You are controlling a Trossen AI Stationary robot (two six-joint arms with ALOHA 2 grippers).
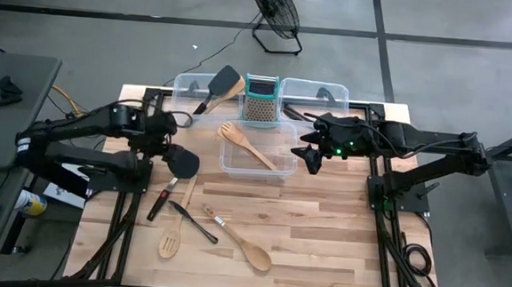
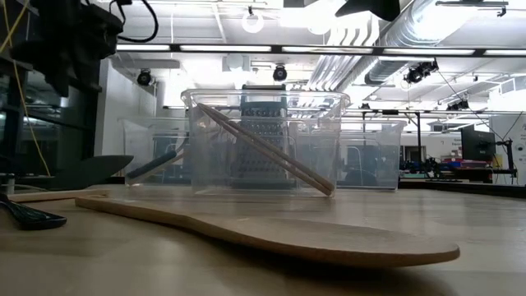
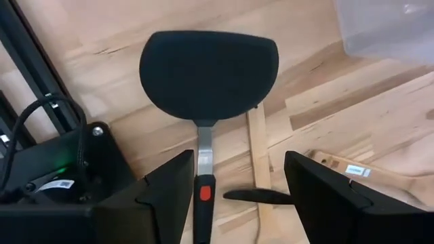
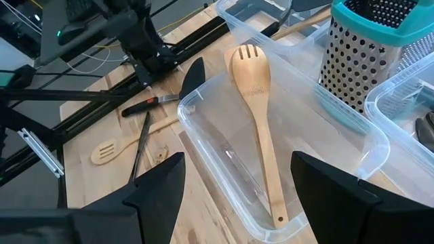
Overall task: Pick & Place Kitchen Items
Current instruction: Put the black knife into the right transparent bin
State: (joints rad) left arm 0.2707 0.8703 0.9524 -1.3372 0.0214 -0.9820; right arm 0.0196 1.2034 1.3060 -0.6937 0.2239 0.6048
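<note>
Black turner handle between spread left fingers, apparently ungripped.

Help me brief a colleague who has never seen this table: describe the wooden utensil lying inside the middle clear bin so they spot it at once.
Start at the teal-topped box grater at the table's far edge; the clear bin directly in front of it holds one utensil. That is the wooden fork, lying diagonally, notched head toward the grater. The wooden spoons lie loose on the tabletop, not in this bin.
</note>
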